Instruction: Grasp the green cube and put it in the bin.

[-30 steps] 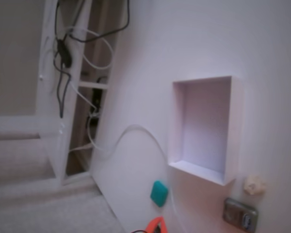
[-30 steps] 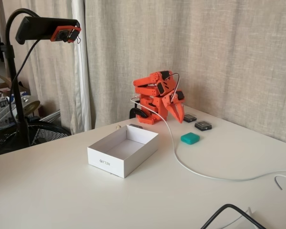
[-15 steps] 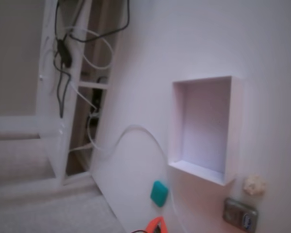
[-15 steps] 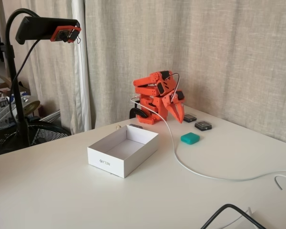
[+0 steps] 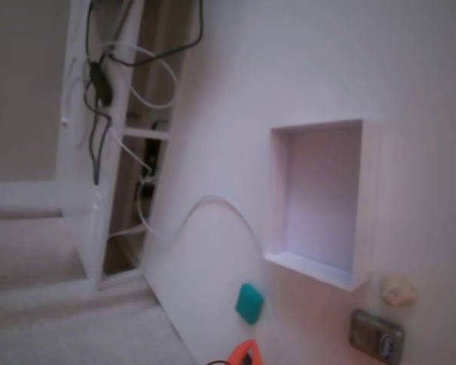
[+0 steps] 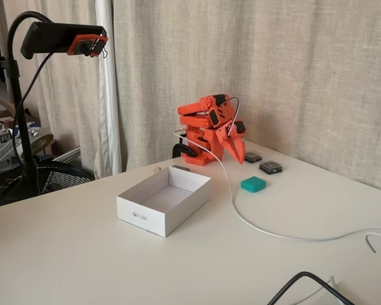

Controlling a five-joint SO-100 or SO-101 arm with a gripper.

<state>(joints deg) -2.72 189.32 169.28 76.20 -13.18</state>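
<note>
The green cube lies flat on the white table, a little in front of and to the right of the folded orange arm. My gripper hangs point-down at the arm's front, above and behind the cube, with its fingers together and nothing between them. In the other fixed view only the orange gripper tip shows at the bottom edge, just below the cube. The bin, a white shallow tray with nothing in it, stands left of the cube; its near wall shows in the other view too.
A white cable runs from the arm across the table past the cube. Two dark gadgets sit behind the cube. A beige ball and a grey gadget lie by the bin. A camera stand rises at left.
</note>
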